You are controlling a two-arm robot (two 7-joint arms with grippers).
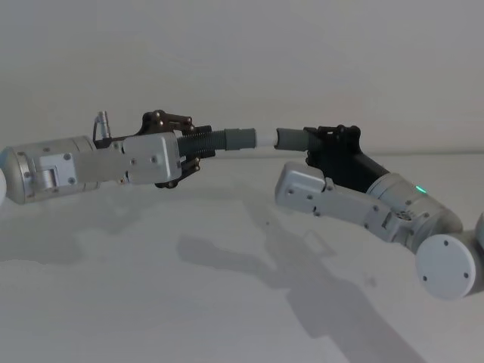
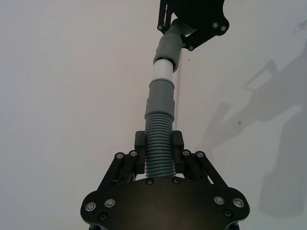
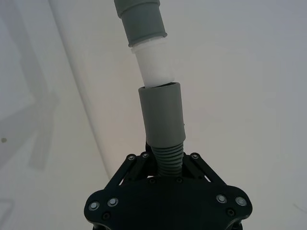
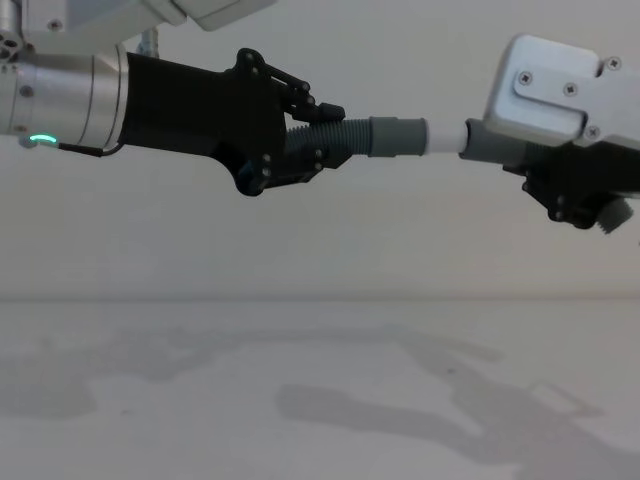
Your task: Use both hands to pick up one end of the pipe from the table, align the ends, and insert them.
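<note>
Left gripper (image 4: 325, 140) clamped on ribbed pipe piece (image 4: 330, 133), right gripper (image 1: 316, 142) clamped on second piece (image 1: 291, 138), both held above table (image 1: 189, 302), white spigot (image 4: 444, 139) between them, tip seemingly just inside plain mouth (image 3: 158, 86).

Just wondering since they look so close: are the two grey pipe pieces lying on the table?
No: in the chest view both pieces are held well above the table.

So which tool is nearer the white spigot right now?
The right one. The left tool holds the ribbed piece whose collar carries the white spigot; the right tool holds the plain mouth meeting its tip.
</note>
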